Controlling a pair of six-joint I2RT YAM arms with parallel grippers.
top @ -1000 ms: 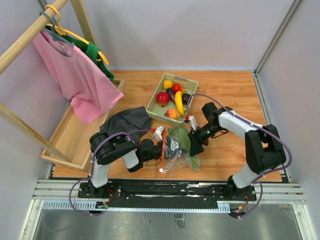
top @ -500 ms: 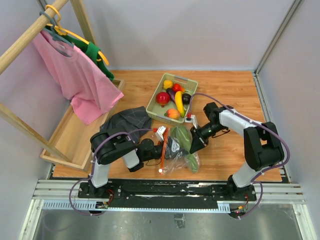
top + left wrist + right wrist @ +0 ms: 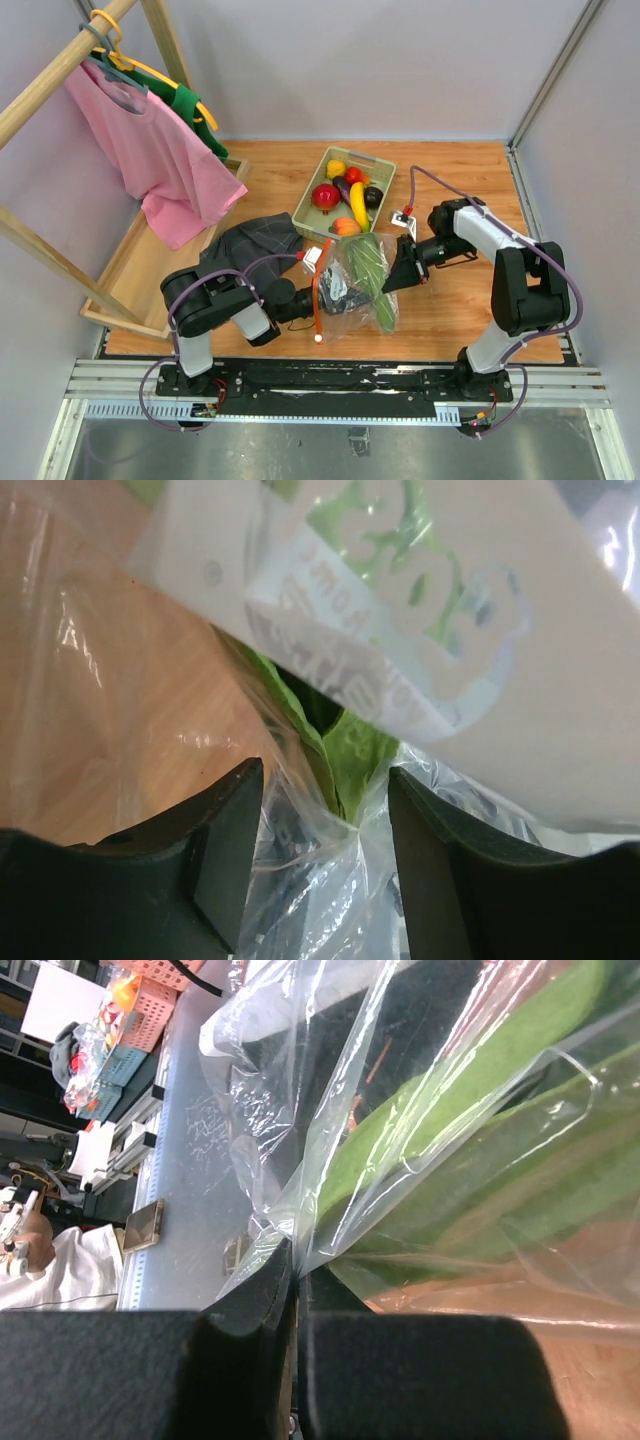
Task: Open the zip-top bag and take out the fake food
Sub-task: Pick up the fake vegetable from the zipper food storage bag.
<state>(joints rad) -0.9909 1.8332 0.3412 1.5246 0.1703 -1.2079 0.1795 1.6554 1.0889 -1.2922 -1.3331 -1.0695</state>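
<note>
Top external view: since a second ago the right hand point(image 3: 392, 281) has lifted, its fingers now pressed together on the film of the zip-top bag point(image 3: 345, 300), stretching it across the table point(image 3: 455, 190). The left hand point(image 3: 298, 301) has its fingers apart with loose film between them. The green leafy piece point(image 3: 368, 270) lies inside the bag, and the tray point(image 3: 306, 214) sits just behind. The bag's darker contents are hard to make out.

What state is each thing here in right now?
Clear crinkly zip-top bag: pinched at one edge.
Long green leafy toy: inside the bag.
Pale green plastic tray: holding toy fruit.
Right gripper: shut on the bag.
Left gripper: open, plastic between its fingers.
Pink shirt: hanging.
Dark grey cloth: crumpled.
</note>
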